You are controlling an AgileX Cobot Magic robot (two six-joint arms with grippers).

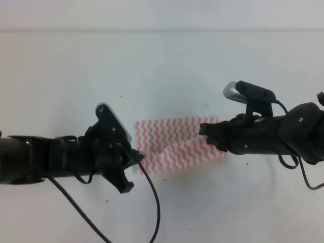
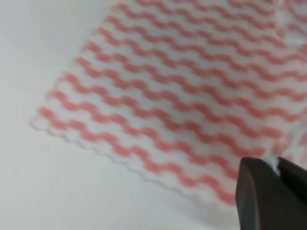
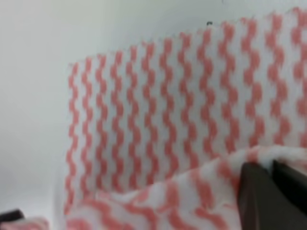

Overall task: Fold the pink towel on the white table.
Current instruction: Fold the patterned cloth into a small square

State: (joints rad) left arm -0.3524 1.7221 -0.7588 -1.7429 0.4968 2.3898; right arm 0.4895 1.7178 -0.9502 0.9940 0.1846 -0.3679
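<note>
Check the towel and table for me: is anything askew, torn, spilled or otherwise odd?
Nothing looks damaged or spilled. The thin pink-and-white zigzag towel is mid-fold: its near edge is lifted and doubled over at a slant, pinched by the left gripper and the right gripper. The plain white table shows only small dark specks.

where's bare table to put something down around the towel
The far half of the table behind the towel is bare, as is the near strip right of the cable. The middle band is crowded: the left end effector and right end effector pinch the towel's edges.
</note>
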